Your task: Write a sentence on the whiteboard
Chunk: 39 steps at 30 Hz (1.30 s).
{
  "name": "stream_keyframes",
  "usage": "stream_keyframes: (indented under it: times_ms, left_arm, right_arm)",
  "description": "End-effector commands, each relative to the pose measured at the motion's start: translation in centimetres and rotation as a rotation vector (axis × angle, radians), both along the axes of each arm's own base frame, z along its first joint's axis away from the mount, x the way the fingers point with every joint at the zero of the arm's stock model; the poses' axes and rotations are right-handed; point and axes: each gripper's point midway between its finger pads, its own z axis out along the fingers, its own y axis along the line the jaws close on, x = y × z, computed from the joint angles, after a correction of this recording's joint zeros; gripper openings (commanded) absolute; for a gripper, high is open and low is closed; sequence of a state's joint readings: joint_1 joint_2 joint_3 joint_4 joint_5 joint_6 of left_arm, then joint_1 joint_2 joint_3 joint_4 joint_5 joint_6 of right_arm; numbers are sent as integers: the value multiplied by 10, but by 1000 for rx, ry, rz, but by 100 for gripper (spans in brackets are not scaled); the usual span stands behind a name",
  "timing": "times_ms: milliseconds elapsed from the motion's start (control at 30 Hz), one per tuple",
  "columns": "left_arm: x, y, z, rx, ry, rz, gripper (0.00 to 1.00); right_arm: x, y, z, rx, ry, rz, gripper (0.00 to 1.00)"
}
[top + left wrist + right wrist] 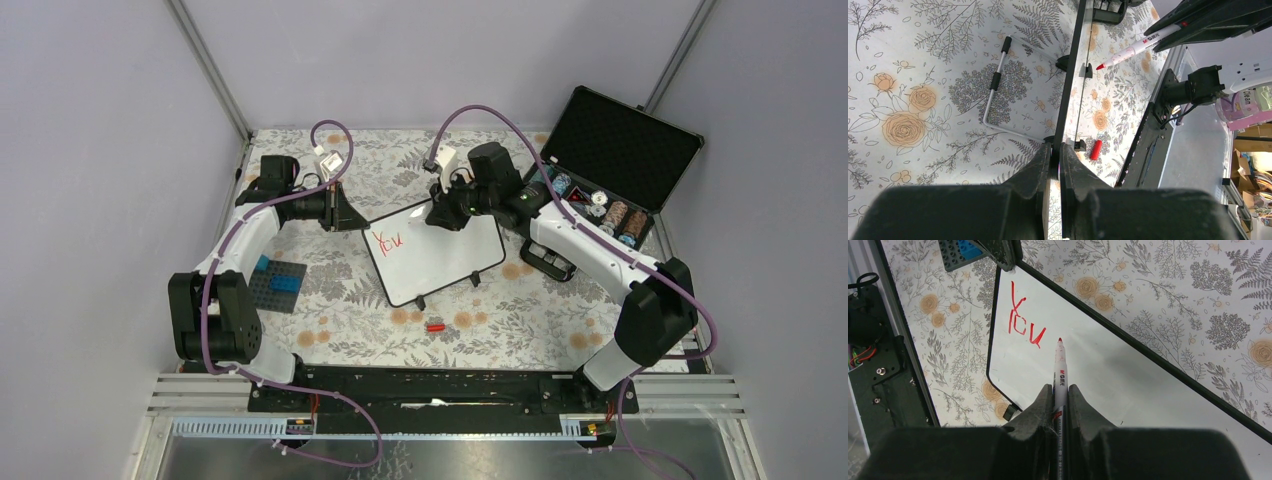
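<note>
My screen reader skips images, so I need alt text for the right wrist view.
The right gripper clamps a red-tipped marker, its tip aimed at the whiteboard beside red handwriting reading "You". A floral tablecloth lies around the board.

Ahead of my right gripper (1060,390), whose matt black plastic fingers (1035,407) look faintly grainy, I see the glossy, smooth white rectangular whiteboard (1108,375). Between them, the white plastic marker (1060,377) has a satin sheen; beyond, matt floral-printed tablecloth (1198,300).
</note>
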<state>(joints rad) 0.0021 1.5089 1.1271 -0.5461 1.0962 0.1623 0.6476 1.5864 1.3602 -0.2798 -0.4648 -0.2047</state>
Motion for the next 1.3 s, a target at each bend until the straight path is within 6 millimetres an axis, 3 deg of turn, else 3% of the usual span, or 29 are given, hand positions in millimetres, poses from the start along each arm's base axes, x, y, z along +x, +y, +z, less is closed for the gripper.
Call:
stream_keyframes:
  times_ms: [0, 533, 1100, 1267]
  left_arm:
    - [-2, -3, 4, 19, -52, -13, 0]
    - [-2, -5, 4, 27, -58, -17, 0]
    - [-2, -5, 4, 32, -61, -15, 0]
    - [-2, -5, 3, 35, -60, -15, 0]
  right_arm:
    - [7, 9, 30, 69, -58, -1, 0]
    - [6, 25, 22, 45, -64, 21, 0]
    - [17, 25, 5, -3, -71, -5, 0]
    - [11, 24, -3, -15, -57, 4, 0]
